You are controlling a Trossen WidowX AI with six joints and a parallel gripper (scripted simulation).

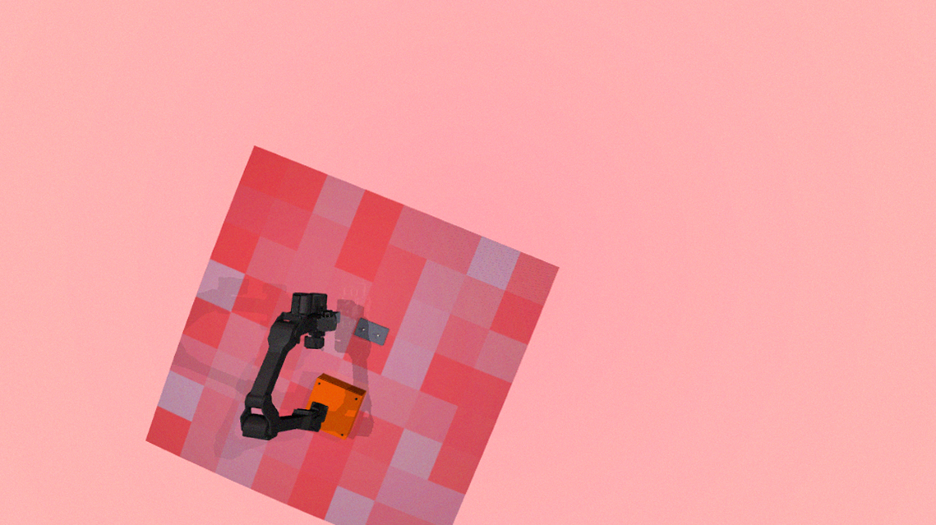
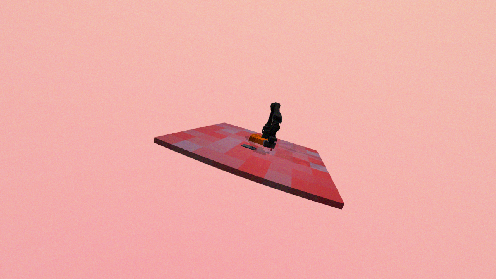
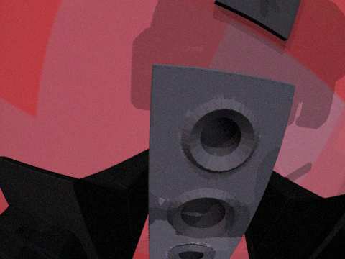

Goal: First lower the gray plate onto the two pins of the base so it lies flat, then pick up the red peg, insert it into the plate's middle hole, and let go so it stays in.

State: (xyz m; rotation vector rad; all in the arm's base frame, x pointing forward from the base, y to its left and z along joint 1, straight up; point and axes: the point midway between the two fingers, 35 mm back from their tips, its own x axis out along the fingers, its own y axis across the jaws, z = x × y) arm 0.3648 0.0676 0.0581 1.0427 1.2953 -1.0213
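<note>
My gripper (image 1: 332, 318) (image 2: 269, 143) (image 3: 199, 156) is shut on the gray plate (image 2: 266, 143) (image 3: 169, 86), with a finger on each long side. The plate is held above the table; two of its holes and part of a third show in the wrist view. The dark gray base (image 1: 371, 338) (image 2: 248, 147) (image 3: 248, 8) lies on the table beside the plate, to its right in the top view, with two small pins on top. A small red bit, apparently the red peg (image 2: 271, 149), shows just below the gripper in the exterior view; the arm hides it in the top view.
The arm's foot stands on an orange block (image 1: 342, 410) (image 2: 257, 139), below the base in the top view. The checkered table (image 1: 440, 288) (image 2: 221, 152) ends in a raised edge over a pink surround. Shadows of the arm fall around the base.
</note>
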